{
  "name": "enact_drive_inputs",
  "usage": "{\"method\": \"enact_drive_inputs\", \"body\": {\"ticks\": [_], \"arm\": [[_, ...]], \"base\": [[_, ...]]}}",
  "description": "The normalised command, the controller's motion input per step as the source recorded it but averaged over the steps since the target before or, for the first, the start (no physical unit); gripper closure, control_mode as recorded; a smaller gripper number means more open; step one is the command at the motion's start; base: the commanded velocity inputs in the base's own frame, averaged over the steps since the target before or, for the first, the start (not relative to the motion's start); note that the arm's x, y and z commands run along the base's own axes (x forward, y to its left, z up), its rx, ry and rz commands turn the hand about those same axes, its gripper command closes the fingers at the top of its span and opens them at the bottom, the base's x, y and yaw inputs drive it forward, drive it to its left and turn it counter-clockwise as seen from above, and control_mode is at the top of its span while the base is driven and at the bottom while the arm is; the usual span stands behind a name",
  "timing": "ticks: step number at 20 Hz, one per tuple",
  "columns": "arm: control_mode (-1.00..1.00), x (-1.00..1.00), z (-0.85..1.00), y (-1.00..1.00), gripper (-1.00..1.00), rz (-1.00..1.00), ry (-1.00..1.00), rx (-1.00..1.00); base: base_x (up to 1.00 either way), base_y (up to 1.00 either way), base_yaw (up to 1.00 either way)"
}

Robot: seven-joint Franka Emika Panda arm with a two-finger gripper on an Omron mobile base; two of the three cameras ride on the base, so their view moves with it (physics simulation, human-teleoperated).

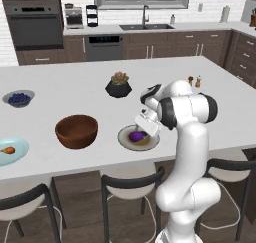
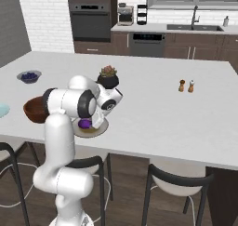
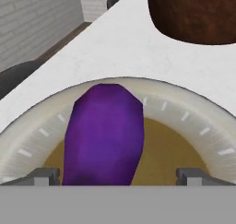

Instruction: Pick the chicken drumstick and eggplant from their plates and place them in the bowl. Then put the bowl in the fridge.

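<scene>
The purple eggplant lies on the tan-beige plate near the island's front edge. My gripper hovers just over it, open, with one fingertip on each side of the eggplant's near end and no visible contact. From the base cameras the hand covers part of the eggplant and its plate. Left of that plate stands the reddish-brown wooden bowl, with nothing inside. The chicken drumstick rests on the light-blue plate at the far left. The fridge is out of view.
A black succulent pot stands behind the plate. A small grey bowl of blue berries sits at the left, and salt and pepper shakers at the right. Black stools line the island's near edge.
</scene>
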Motion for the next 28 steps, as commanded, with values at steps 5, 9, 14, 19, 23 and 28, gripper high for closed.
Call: {"method": "enact_drive_inputs", "body": {"ticks": [5,9,14,19,23,28], "arm": [[-1.0,-0.01,-0.28,0.2,-1.0,0.0,-0.02,0.0],[-1.0,-0.21,-0.47,0.42,1.0,0.0,-0.11,0.0],[-1.0,-1.0,-0.9,0.44,1.0,0.0,-0.24,-0.07],[-1.0,-0.47,-0.42,0.33,1.0,0.0,-0.28,-0.05],[-1.0,-0.81,0.58,0.02,1.0,-0.03,-0.27,0.0],[-1.0,-0.6,0.98,0.1,1.0,-0.03,-0.04,0.0]], "base": [[0.0,0.0,0.0],[0.0,0.0,0.0],[0.0,0.0,0.0],[0.0,0.0,0.0],[0.0,0.0,0.0],[0.0,0.0,0.0]]}}
